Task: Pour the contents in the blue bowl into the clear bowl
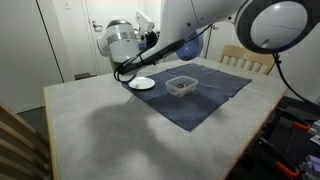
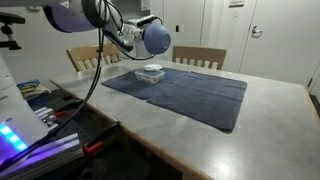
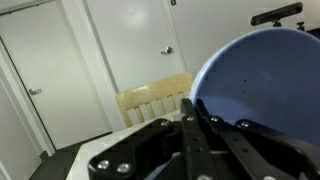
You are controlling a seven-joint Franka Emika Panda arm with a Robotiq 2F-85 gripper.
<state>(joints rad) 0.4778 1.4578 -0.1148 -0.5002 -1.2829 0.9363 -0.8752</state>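
The blue bowl [image 1: 188,47] is being pinched at its rim by the tool [image 3: 188,108] and held tipped above the clear bowl [image 1: 181,85].

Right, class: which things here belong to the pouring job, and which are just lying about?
Part of the job: blue bowl, gripped by the shut gripper; clear bowl.
Just lying about: white plate; dark cloth; wooden chair; table.

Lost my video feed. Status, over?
Fingers shut on blue bowl, held tipped above clear bowl. Clear bowl on cloth, something dark inside. White plate beside it, clear of the pour.
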